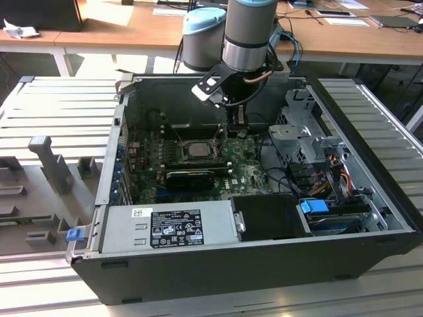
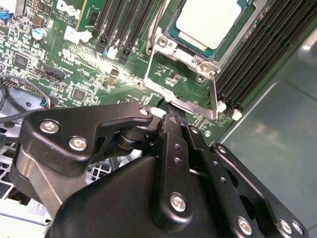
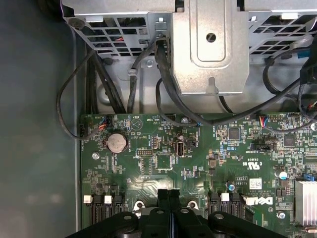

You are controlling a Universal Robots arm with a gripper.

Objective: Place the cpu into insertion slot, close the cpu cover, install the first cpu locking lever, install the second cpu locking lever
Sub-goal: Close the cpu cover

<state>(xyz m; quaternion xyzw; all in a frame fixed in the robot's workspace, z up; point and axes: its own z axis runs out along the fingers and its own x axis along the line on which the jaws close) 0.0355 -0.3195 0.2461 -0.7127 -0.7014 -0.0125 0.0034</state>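
Observation:
The cpu (image 2: 210,21) lies flat in the insertion slot (image 2: 174,33) on the green motherboard, its silver top showing; in the exterior view the cpu (image 1: 196,149) sits mid-board. The cpu cover (image 2: 184,60), a silver frame, stands open beside the chip. Thin metal levers run along two sides of the socket, one (image 2: 214,94) beside the memory slots and one (image 2: 153,27) on the opposite side. My gripper (image 2: 170,115) is shut, fingertips together with nothing visible between them, just off the socket's near edge. In the first wrist view the gripper (image 3: 169,194) hovers over the board.
The open black computer case (image 1: 370,165) walls the board in. A silver drive cage (image 3: 213,44) with black cables (image 3: 99,84) stands beside the gripper. Long black memory slots (image 2: 257,54) flank the socket. The power supply (image 1: 172,228) fills the exterior view's near side.

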